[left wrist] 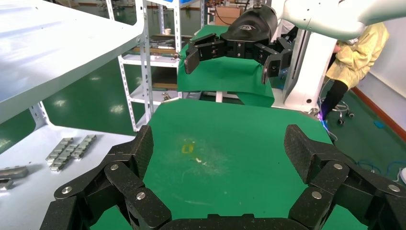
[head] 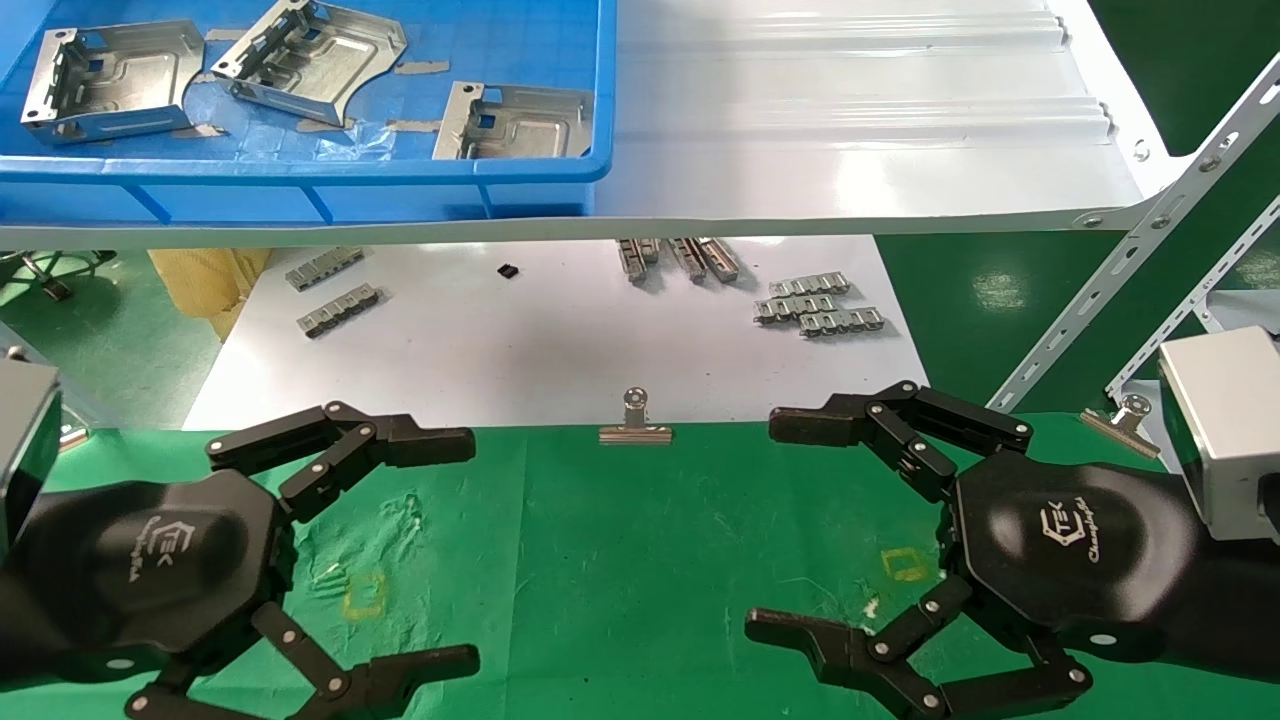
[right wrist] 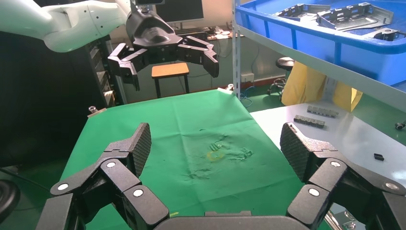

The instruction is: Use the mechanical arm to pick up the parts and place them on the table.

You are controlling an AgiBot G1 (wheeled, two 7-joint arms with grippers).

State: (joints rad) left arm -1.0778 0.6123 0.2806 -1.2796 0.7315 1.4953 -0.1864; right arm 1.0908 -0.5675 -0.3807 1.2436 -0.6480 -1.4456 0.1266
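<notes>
Head view: three parts (head: 112, 78) lie in a blue bin (head: 540, 170) on the white shelf (head: 860, 120), silvery stamped brackets with bent-up flanges, an embossed channel and a curved cut edge; one sits at the bin's left, one (head: 308, 60) tilted in the middle, one (head: 515, 122) against the front wall. Below the shelf a white board (head: 560, 340) carries grey toothed strips (head: 338, 308) on the left and more strips (head: 818, 308) on the right. A binder clip (head: 635, 425) sits at the far edge of the green desk (head: 640, 560), another clip (head: 1125, 418) at its right corner. The left gripper (head: 440, 550) hovers over the desk's left side with its fingers spread wide and empty, beside a yellow square (head: 364, 594); the right gripper (head: 790, 530) hovers at the right, fingers likewise spread and empty. Left wrist view: the left gripper's fingers (left wrist: 136, 153) frame bare green cloth (left wrist: 239, 143), with the right gripper (left wrist: 232, 60) opposite and strips (left wrist: 72, 151) on the board. Right wrist view: the right gripper's fingers (right wrist: 134, 148) stand apart over the cloth (right wrist: 158, 124), the left gripper (right wrist: 165, 60) faces it, and the bin (right wrist: 306, 28) holds the parts (right wrist: 354, 15) above.
</notes>
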